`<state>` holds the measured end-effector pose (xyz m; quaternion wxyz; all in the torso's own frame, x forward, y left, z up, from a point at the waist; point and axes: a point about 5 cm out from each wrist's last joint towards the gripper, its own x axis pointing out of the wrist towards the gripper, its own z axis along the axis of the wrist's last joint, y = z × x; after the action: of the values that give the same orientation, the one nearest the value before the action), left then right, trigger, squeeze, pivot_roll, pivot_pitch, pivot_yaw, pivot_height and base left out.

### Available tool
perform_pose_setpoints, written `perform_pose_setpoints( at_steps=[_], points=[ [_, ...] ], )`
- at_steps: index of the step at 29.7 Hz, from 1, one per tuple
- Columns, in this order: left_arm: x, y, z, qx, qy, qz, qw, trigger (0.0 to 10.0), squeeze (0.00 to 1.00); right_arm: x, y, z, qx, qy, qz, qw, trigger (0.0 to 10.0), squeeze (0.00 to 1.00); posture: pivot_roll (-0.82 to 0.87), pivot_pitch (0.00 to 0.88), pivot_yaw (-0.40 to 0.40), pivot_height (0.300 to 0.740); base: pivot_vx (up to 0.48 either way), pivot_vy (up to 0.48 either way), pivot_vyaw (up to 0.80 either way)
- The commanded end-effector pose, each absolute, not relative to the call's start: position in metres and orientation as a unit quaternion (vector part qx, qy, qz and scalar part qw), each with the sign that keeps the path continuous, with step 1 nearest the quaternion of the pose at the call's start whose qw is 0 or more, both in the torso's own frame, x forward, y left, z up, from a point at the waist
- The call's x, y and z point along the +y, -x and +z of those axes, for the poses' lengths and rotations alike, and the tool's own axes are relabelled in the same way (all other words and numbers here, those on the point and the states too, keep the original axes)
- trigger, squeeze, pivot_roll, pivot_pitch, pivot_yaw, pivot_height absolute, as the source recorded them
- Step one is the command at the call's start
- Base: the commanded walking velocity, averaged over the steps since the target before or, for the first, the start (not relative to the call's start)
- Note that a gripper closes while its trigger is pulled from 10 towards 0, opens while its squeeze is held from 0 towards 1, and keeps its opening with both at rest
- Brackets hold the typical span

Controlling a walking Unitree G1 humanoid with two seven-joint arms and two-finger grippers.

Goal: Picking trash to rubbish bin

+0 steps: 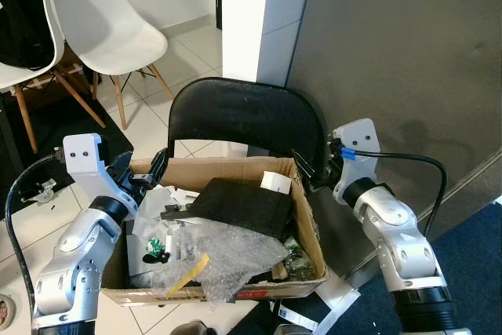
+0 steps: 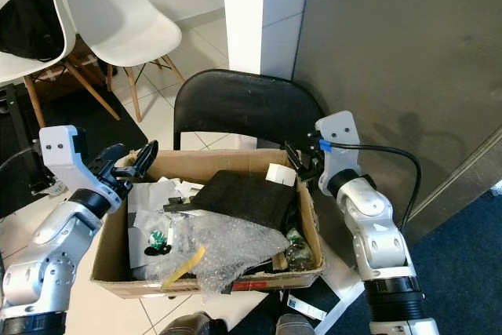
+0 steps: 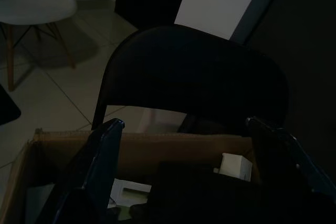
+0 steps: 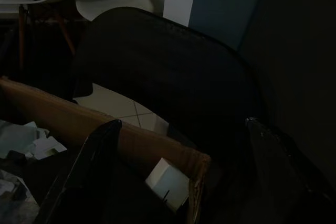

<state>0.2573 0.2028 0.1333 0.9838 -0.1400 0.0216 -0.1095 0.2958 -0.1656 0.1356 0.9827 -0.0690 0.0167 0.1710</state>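
- A cardboard box (image 1: 306, 217) sits on a black chair (image 1: 247, 115) and serves as the bin, crammed with rubbish.
- Inside it: a black foam slab (image 1: 243, 203) lying across the middle, crumpled bubble wrap (image 1: 220, 253) towards the front, a small white carton (image 1: 275, 183) at the back wall, papers (image 1: 157, 202) on the left side.
- The left gripper (image 2: 129, 164) hovers at the box's back left corner, fingers spread apart.
- The right gripper (image 2: 300, 162) hangs at the back right corner, fingers parted, holding nothing.
- White chairs (image 1: 110, 17) stand behind on the tiled floor (image 1: 149, 123).
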Motion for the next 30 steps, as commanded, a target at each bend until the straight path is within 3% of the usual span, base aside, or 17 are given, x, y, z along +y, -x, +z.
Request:
perform_pose_setpoints(
  at_steps=[1, 5, 13, 24, 30],
  points=[
    [0.2018, -0.2563, 0.1357, 0.023, 0.123, -0.121, 0.985, 10.0, 0.0, -0.1694, -0.2968, 0.1335, 0.023, 0.058, 0.163, 0.985, 10.0, 0.0, -0.12, 0.0, -0.001, 0.74, 0.0, 0.0, 0.0],
    [0.1979, -0.2563, 0.1351, 0.027, 0.097, -0.133, 0.986, 10.0, 0.0, -0.1693, -0.2966, 0.1337, 0.022, 0.055, 0.163, 0.985, 10.0, 0.0, -0.12, 0.0, 0.004, 0.74, 0.0, 0.0, 0.0],
    [0.1958, -0.2567, 0.1333, 0.039, 0.08, -0.136, 0.987, 10.0, 0.0, -0.1688, -0.296, 0.1343, 0.021, 0.053, 0.164, 0.985, 10.0, 0.0, -0.12, 0.0, 0.007, 0.74, 0.0, -0.338, 0.0],
    [0.1999, -0.2571, 0.1324, 0.042, 0.103, -0.116, 0.987, 10.0, 0.0, -0.1695, -0.2954, 0.1347, 0.021, 0.055, 0.166, 0.984, 10.0, 0.0, -0.13, 0.0, 0.002, 0.74, 0.0, 0.0, 0.0],
    [0.1987, -0.2574, 0.1313, 0.047, 0.097, -0.117, 0.987, 10.0, 0.0, -0.1699, -0.2954, 0.1348, 0.021, 0.058, 0.167, 0.984, 10.0, 0.0, -0.13, 0.0, 0.0, 0.74, -0.284, 0.0, 0.0]
  ],
)
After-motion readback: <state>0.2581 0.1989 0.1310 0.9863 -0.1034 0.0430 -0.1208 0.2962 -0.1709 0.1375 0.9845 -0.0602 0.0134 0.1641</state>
